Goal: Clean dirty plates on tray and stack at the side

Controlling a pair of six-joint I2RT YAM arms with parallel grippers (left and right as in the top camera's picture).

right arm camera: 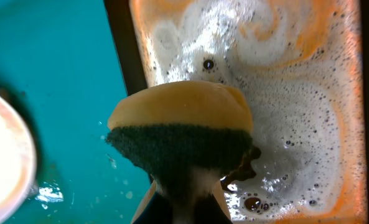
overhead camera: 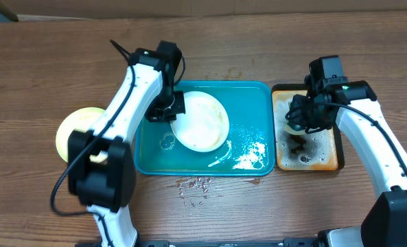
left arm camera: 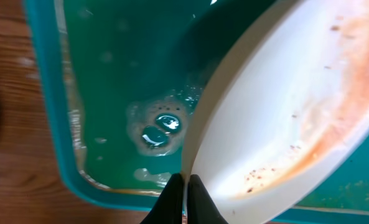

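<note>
A white plate (overhead camera: 202, 121) with brown smears (left arm camera: 308, 93) hangs tilted over the teal tray (overhead camera: 251, 103), my left gripper (overhead camera: 167, 108) shut on its left rim (left arm camera: 185, 183). Soapy water pools on the tray floor (left arm camera: 109, 81). A pale yellow-green plate (overhead camera: 76, 130) lies on the table left of the tray, partly under the left arm. My right gripper (overhead camera: 300, 115) is shut on a yellow sponge with a dark green scouring side (right arm camera: 181, 134), held above the left part of the small orange-brown tray (overhead camera: 327, 154). The tray's edge and the white plate (right arm camera: 7, 162) show at the left of the right wrist view.
The small black-rimmed tray (right arm camera: 308, 81) holds foam and brown dirty water. Drops of water (overhead camera: 196, 186) lie on the wooden table in front of the teal tray. A cardboard wall (overhead camera: 210, 8) runs along the back.
</note>
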